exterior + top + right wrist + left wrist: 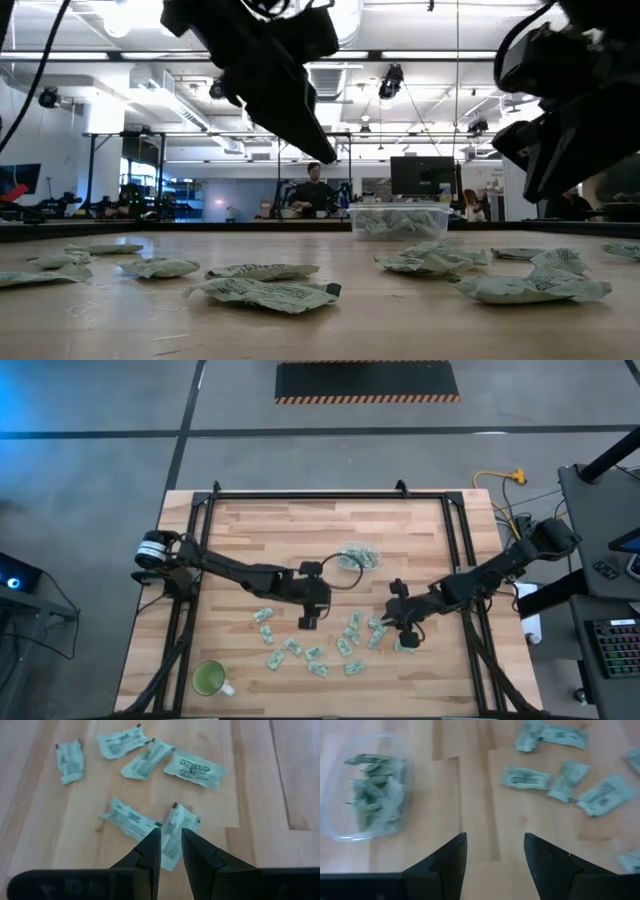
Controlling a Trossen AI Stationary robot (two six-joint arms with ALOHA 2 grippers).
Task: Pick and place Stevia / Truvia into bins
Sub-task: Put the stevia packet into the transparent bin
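Note:
Pale green and white sachets (315,650) lie flat and scattered on the wooden table's near half. More of them are piled in the clear tub (358,557), which also shows in the left wrist view (367,795). My left gripper (308,622) hangs open over bare wood between the tub and the scattered sachets, its fingers (492,852) empty. My right gripper (403,632) hovers above one sachet (175,827) with only a narrow gap between its fingers (170,837). The low view shows it raised off the table (560,140).
A green cup with a handle (211,679) stands near the table's near left corner. Black frame rails (330,494) run along the table's far edge and sides. Bare wood lies along the far half of the table (280,530). People sit in the room beyond (315,190).

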